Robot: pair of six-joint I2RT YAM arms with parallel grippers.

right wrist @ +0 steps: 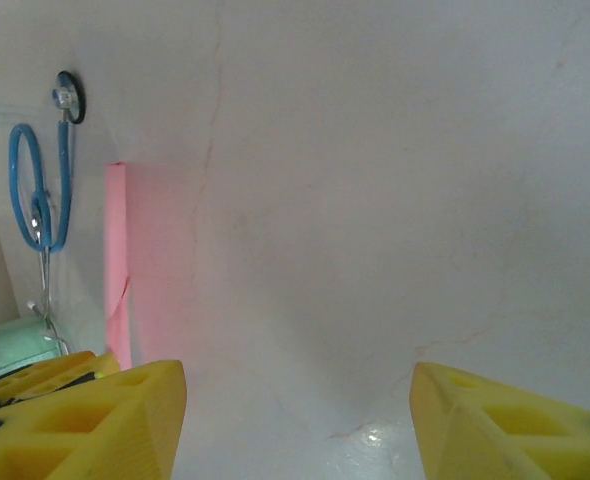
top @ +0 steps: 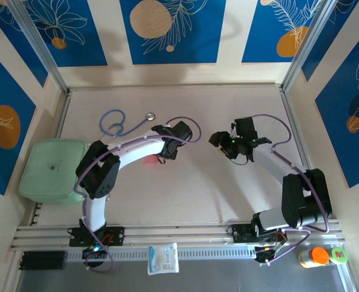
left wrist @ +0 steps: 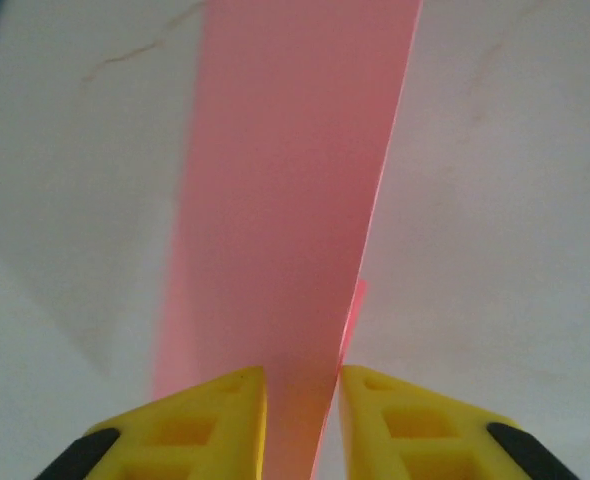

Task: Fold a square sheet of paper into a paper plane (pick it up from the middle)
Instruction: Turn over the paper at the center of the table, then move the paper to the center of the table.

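Left pincer (left wrist: 302, 382): astride paper (left wrist: 285, 200) | look: salmon-pink, plain, folded narrow

Overhead plus close wrist views, common paper (left wrist: 285, 200)

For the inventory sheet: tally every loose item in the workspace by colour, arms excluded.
Pink: 1, the paper
Blue: 1, the stethoscope
Green: 2, the pad and a green-topped container
White: 1, the packet
Orange: 1, an orange-topped container
Total: 6

From above, most of the pink paper (top: 149, 160) lies hidden under the left arm (top: 134, 148).
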